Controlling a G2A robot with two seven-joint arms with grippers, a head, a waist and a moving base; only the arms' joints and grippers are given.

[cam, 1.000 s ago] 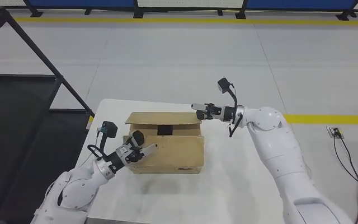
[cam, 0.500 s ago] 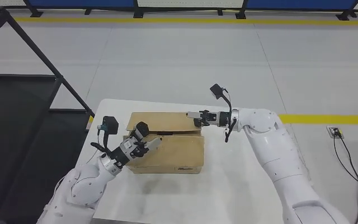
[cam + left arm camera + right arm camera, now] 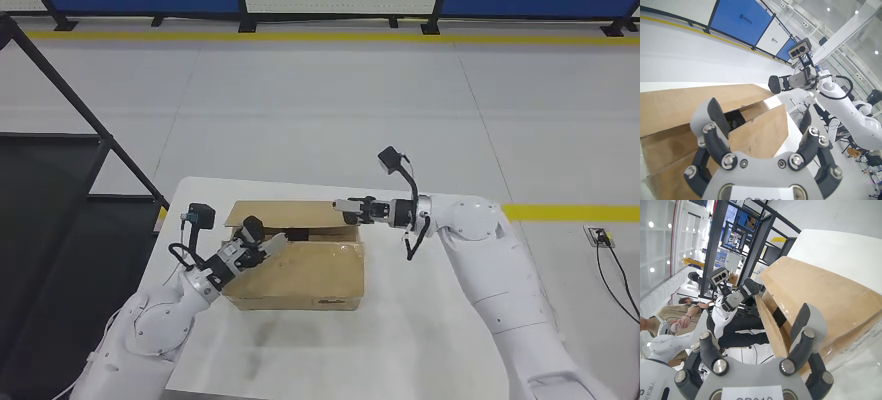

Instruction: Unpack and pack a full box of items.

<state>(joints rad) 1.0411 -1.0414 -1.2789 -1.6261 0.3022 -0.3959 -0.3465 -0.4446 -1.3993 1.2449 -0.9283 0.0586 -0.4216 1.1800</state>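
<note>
Standing near the middle of the white bench (image 3: 430, 320): one cardboard box (image 3: 305, 275), brown, top flaps lowered almost shut.

- far flap (image 3: 285, 213): lies nearly flat over the top.
- near flap (image 3: 761, 128): raised a little, leaving a dark gap (image 3: 293, 235) between the two. Contents too dark to tell.
- left pincer (image 3: 257, 242): at the box's left end, over the near flap. Fingers are spread wide and grip nothing, and the flap's edge runs between them. Judged purpose: placed to catch or steady that flap.
- right pincer (image 3: 348, 212): at the far flap's right corner, fingers likewise apart and empty. One pad (image 3: 774, 87) is touching or just beside the corner, seemingly to press or lift the flap there.
- stage, by judgement: the flaps are being worked from both ends at once, so neither swings loose. Whether the box is being opened or closed cannot be told.
- risk, by judgement: a flap may spring back once it is let go.
</note>
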